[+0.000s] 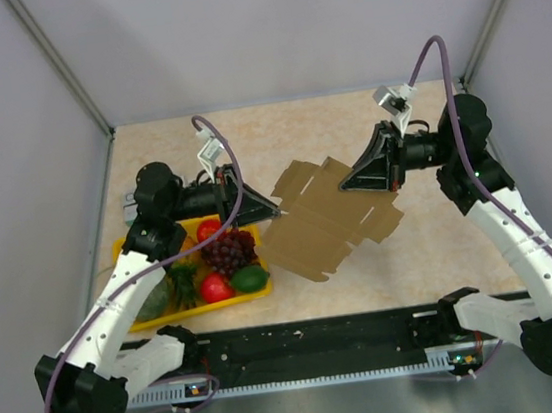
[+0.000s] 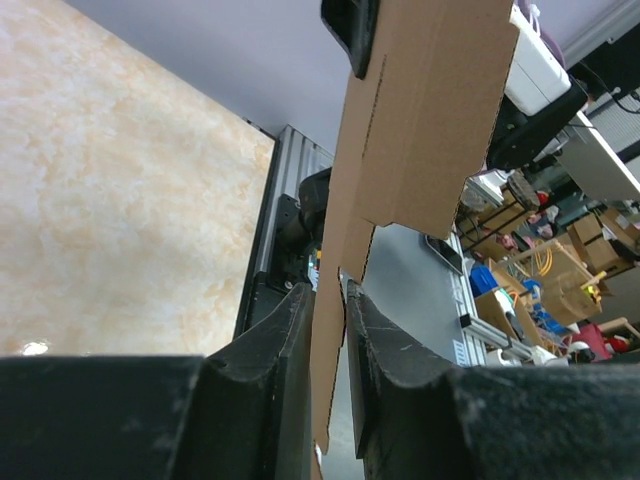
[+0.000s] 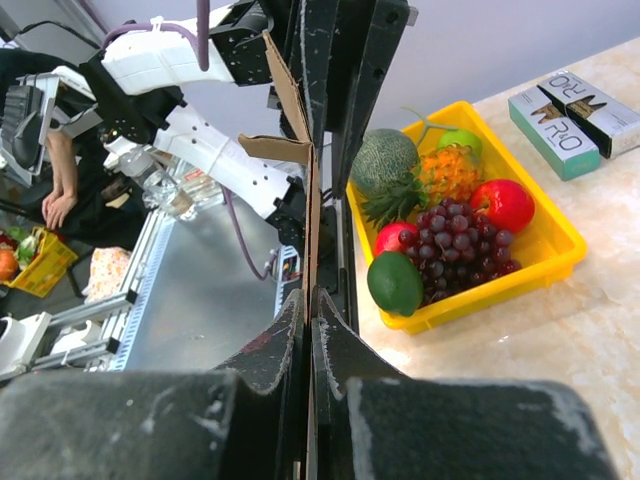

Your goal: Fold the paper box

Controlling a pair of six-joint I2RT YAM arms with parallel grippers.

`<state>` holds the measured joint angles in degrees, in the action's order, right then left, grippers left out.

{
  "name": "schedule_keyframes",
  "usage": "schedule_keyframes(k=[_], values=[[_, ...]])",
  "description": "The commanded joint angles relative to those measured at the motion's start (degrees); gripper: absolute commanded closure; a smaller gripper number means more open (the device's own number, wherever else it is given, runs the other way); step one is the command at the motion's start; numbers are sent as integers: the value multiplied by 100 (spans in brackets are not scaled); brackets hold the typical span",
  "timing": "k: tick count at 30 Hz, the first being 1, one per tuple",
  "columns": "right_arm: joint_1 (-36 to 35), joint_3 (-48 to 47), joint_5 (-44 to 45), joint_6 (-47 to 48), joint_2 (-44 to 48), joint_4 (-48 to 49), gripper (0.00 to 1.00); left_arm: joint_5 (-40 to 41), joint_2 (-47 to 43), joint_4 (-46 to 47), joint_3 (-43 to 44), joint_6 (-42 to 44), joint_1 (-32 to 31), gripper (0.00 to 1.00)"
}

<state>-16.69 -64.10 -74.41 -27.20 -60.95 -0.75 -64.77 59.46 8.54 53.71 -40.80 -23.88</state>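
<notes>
At mid-table I see the flat box [image 1: 329, 225] pinched from one side only — left gripper [image 1: 275, 212] part open at its left corner, right gripper [image 1: 346, 186] clamped on the far edge — near the tray [image 1: 120, 248].

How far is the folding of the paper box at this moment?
Done: no fold is visible; the paper box is a flat sheet. In hand: only the right claw pinches it; the left claw is part open around its opposite edge. Left: all the folding.

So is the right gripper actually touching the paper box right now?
Touching. The right wrist view shows the right gripper with its jaws closed on the paper box, the sheet running edge-on between them.
</notes>
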Motion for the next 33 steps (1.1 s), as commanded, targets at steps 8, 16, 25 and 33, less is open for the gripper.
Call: schedule_keyframes(k=[8, 16, 25, 33], values=[[-1, -50, -144, 145, 136, 84, 100, 8, 153, 192, 368, -69, 331, 66], [8, -24, -135, -4, 57, 224, 100, -132, 312, 430, 412, -219, -28, 63], [8, -42, -91, 109, 48, 93, 100, -255, 197, 841, 316, -376, -231, 67], [-19, -85, -30, 250, 22, -136, 100, -457, 197, 1414, 166, -851, -249, 58]])
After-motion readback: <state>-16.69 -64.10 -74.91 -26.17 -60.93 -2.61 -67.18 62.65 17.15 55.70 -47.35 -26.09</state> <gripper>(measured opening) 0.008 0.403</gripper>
